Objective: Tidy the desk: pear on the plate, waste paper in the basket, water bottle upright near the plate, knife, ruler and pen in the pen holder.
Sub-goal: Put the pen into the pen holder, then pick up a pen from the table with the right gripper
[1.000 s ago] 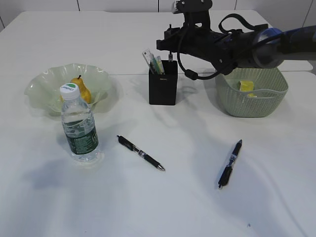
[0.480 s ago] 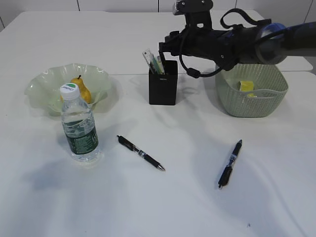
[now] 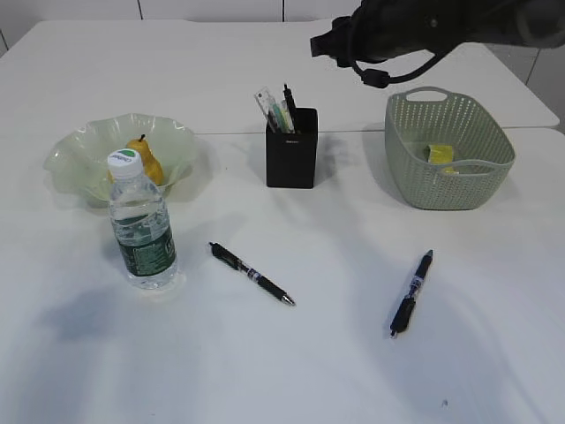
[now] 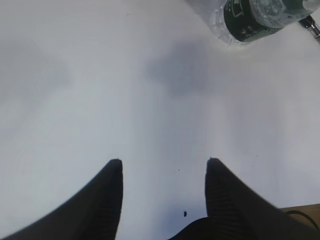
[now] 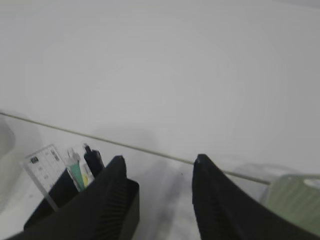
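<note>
The yellow pear (image 3: 146,159) lies in the pale green plate (image 3: 71,150). The water bottle (image 3: 141,231) stands upright in front of the plate; its base shows in the left wrist view (image 4: 255,15). The black pen holder (image 3: 292,152) holds the clear ruler (image 3: 267,106), a black pen (image 3: 289,97) and a pale green tool. The yellow waste paper (image 3: 439,153) lies in the green basket (image 3: 459,190). My right gripper (image 5: 157,162) is open and empty, raised behind the holder (image 5: 50,205). My left gripper (image 4: 164,162) is open and empty over bare table.
Two black pens lie on the table, one in the middle (image 3: 252,274) and one to the right (image 3: 412,291). My right arm (image 3: 415,26) hangs over the back of the table. The basket's rim (image 5: 295,200) shows at the right wrist view's corner.
My right gripper has let go of a black pen, which now stands in the pen holder, and the arm has risen up and back to the right.
</note>
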